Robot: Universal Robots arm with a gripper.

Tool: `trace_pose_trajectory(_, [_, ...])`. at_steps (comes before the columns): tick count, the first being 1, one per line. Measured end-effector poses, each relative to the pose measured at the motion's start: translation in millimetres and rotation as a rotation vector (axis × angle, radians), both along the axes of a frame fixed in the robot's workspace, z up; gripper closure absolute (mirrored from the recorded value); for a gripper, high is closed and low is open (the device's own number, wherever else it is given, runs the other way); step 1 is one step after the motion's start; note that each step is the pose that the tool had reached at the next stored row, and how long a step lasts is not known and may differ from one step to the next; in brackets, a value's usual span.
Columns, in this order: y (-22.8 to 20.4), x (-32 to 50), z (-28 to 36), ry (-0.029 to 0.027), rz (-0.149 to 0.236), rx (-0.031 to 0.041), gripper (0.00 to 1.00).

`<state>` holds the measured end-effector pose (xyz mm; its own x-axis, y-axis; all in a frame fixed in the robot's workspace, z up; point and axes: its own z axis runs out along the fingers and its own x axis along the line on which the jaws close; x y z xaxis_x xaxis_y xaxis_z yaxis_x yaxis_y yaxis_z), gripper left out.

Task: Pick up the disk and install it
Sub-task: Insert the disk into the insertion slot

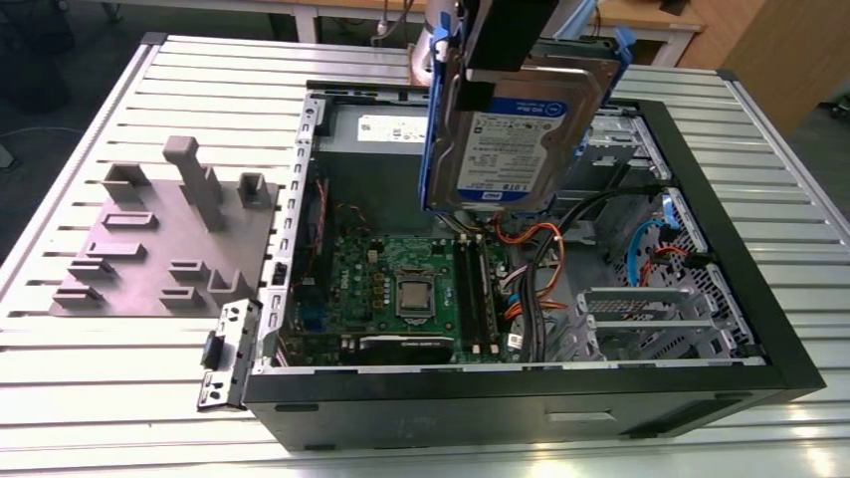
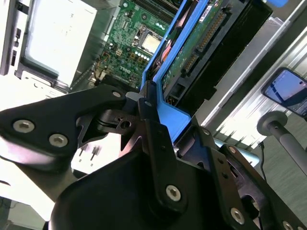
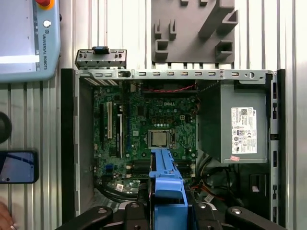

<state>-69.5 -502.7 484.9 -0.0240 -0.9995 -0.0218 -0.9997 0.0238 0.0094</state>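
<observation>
Pickup done: the gripper [image 1: 505, 60] is clamped on the disk [image 1: 525, 129], jaws pinching its blue plastic frame, and the drive hangs on edge just below it. Install not yet done: the open black computer case [image 1: 531, 408] lies beneath, its green circuit board [image 1: 398, 279] exposed. The disk is flat silver metal with a white-and-blue label. A ribbed metal table [image 1: 106, 358] is underneath.

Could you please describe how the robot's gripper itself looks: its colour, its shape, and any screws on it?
The gripper is matte black all over. In the second wrist view its body is smooth and rounded. Flat, angular link plates branch from it, fastened with round silver screws. A narrow, straight black finger runs out from the links.
</observation>
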Motion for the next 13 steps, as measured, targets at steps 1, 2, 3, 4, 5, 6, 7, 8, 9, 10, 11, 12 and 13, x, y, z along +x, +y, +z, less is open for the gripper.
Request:
trace_pose_trajectory(1, [-2.8, 0.0, 0.0, 0.0, 0.0, 0.0, 0.64])
trace_pose_trajectory(2, [-4.9, 0.0, 0.0, 0.0, 0.0, -0.0001, 0.64])
trace_pose_trajectory(3, [-6.8, 0.1, 0.0, 0.0001, 0.0, -0.0002, 0.64])
trace_pose_trajectory(4, [-8.4, 0.3, -0.2, 0.0001, 0.0, -0.0002, 0.64])
trace_pose_trajectory(5, [-9.5, 0.7, -0.3, 0.0, 0.0, -0.0002, 0.64])
trace_pose_trajectory(6, [-10.3, 1.8, -0.5, 0.0, 0.0, -0.0001, 0.64])
trace_pose_trajectory(7, [-11.0, 3.6, -0.7, 0.0, 0.0, 0.0, 0.64])
trace_pose_trajectory(8, [-11.2, 5.9, -0.9, 0.0, 0.0, 0.0001, 0.64])
trace_pose_trajectory(9, [-11.5, 8.6, -1.0, 0.0, 0.0, 0.0, 0.64])
trace_pose_trajectory(10, [-11.7, 11.5, -1.1, 0.0001, 0.0, -0.0001, 0.64])
trace_pose_trajectory(11, [-11.8, 14.1, -1.3, 0.0, 0.0, -0.0001, 0.64])
trace_pose_trajectory(12, [-11.9, 16.6, -1.5, 0.0, 0.0, 0.0, 0.64])
trace_pose_trajectory(13, [-12.1, 18.8, -1.7, 0.0, 0.0, 0.0, 0.64])
